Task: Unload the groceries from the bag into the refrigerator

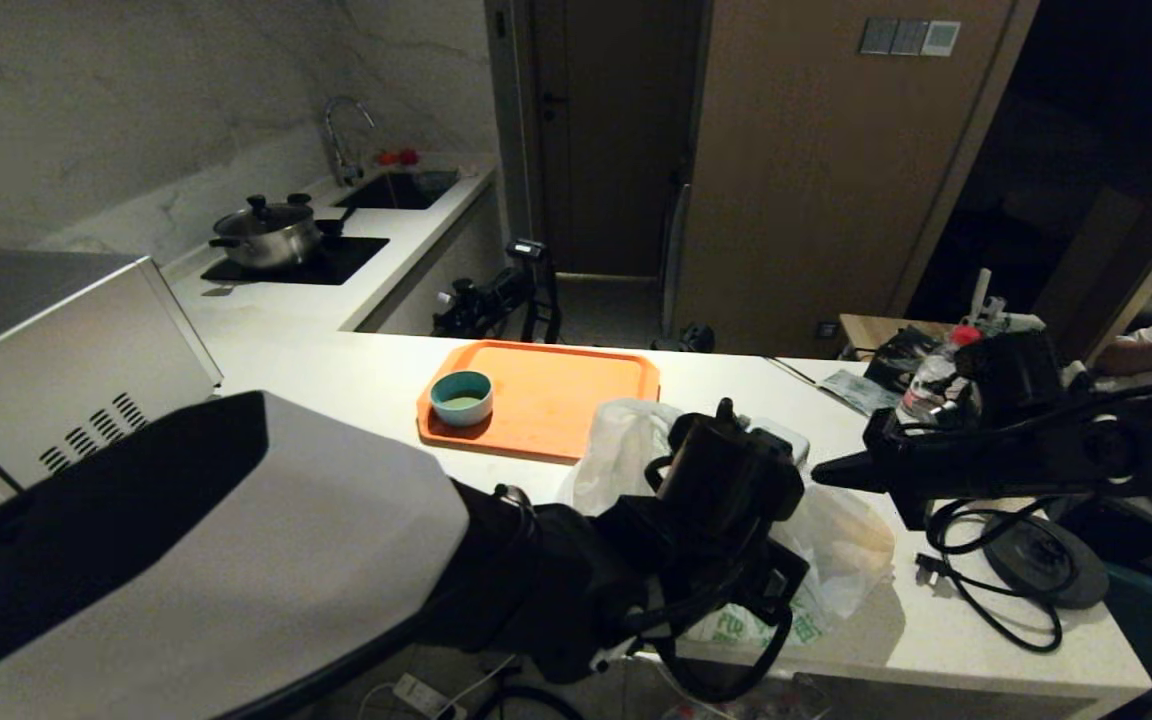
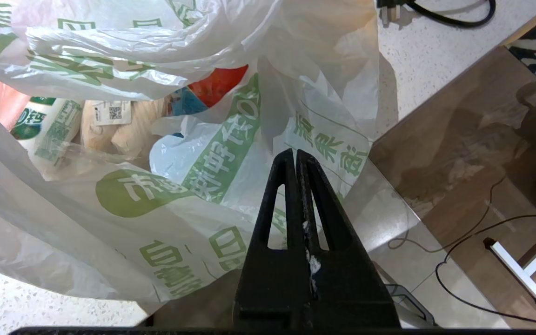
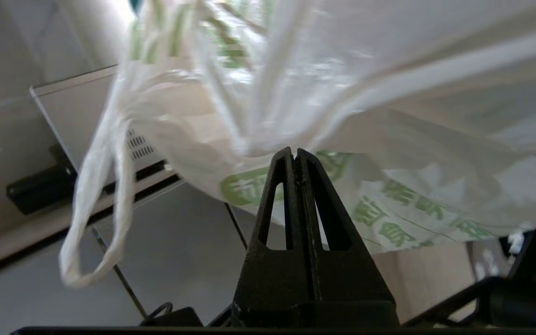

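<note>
Bag-opening step in hand: only the right gripper [image 3: 295,152] is pinched shut on the bag [image 1: 836,545] at the counter's [image 1: 336,380] near edge, next spreading its mouth to reach the groceries [image 2: 110,125].

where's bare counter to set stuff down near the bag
The orange tray is bare right of the teal bowl. White counter is free between tray and silver box. Crowded right of the bag: black cable, round base.

Dim kitchen, marbled wall [image 1: 86,110], white counter [image 1: 356,375], sink with tap [image 1: 341,135], dark doorway [image 1: 601,140], brown floor [image 2: 472,153]
</note>
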`<state>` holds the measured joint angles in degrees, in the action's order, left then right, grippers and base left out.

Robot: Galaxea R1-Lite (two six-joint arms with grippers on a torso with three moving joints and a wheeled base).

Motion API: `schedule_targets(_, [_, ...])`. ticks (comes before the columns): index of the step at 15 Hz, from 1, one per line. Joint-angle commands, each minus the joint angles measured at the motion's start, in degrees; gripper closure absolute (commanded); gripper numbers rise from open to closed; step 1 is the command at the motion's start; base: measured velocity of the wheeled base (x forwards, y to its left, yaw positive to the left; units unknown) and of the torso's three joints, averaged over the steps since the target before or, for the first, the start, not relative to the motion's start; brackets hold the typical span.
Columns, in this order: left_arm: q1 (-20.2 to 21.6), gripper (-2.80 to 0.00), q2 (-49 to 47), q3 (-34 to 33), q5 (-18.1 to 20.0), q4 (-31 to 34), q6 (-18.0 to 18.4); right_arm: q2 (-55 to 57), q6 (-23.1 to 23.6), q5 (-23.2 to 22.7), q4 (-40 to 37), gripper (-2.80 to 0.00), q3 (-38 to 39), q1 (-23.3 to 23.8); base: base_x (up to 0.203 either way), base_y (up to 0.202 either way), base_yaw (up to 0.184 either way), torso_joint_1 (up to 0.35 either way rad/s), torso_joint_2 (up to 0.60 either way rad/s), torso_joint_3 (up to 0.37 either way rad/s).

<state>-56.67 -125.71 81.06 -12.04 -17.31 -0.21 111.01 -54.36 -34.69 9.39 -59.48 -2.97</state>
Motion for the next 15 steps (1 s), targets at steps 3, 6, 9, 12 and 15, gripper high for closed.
schedule_targets(3, [0.95,0.0,1.69,-1.45,-0.08,-0.27,-0.06,-3.06,0.2,-0.13,0.11,0.0,0.82,-0.2,0.0,0.0,0.0,0.0,0.0,0.0])
schedule_targets(6, [1.13,0.0,1.96,-2.68,-0.17,-0.36,0.03,-3.71,0.2,-0.29,0.19,0.0,1.29,-0.28,0.0,0.0,0.0,0.0,0.0,0.0])
schedule_targets(9, [1.3,0.0,1.87,-2.84,-0.17,-0.44,0.03,-3.7,0.13,-0.22,0.19,0.0,1.38,-0.28,0.0,0.0,0.0,-0.01,0.01,0.015])
schedule_targets(12, [1.3,0.0,1.87,-2.99,-0.26,-0.44,0.03,-3.52,0.22,-0.29,0.28,0.0,1.29,-0.31,0.0,0.0,0.0,-0.045,0.12,0.063])
schedule_targets(15, [1.3,0.0,1.87,-2.84,-0.26,-0.44,0.03,-3.52,0.22,-0.38,0.37,0.0,1.21,-0.46,0.0,0.0,0.0,-0.055,0.13,0.068])
